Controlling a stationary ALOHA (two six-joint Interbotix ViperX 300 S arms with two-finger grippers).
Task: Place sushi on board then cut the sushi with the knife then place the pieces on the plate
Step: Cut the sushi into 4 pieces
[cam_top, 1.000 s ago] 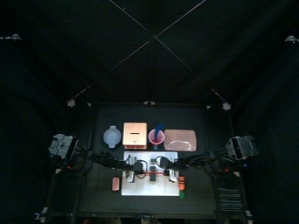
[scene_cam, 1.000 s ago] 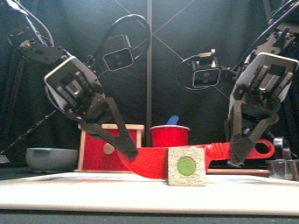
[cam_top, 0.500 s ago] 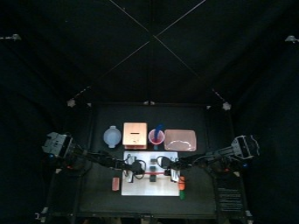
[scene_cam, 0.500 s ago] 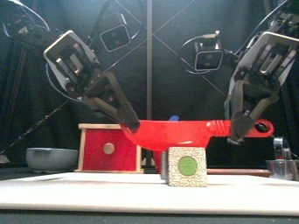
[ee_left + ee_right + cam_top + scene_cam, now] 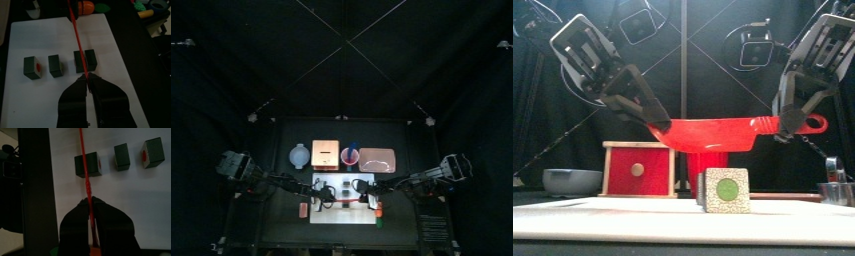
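**Knife held aloft by both grippers, four sushi pieces on the board**

The sushi now lies as four dark green sushi pieces [image 5: 55, 65] standing in a row, two of them close together, on the white cutting board [image 5: 127, 60]. They look like small, light, rigid blocks. They would likely slide or topple if nudged, so the flat green sides seem the safest hold, not the patterned faces.

The red toy knife [image 5: 714, 133] hangs level, well above the nearest piece. It appears thin and stiff. The left gripper [image 5: 651, 120] has its jaws pinched together on the blade's tip end. The right gripper [image 5: 791, 125] is clamped just inside the handle's loop.

Both arms slant inward and down from the sides, mirroring each other.

The pink tray [image 5: 377, 159] waits behind the board, with no pieces on it.
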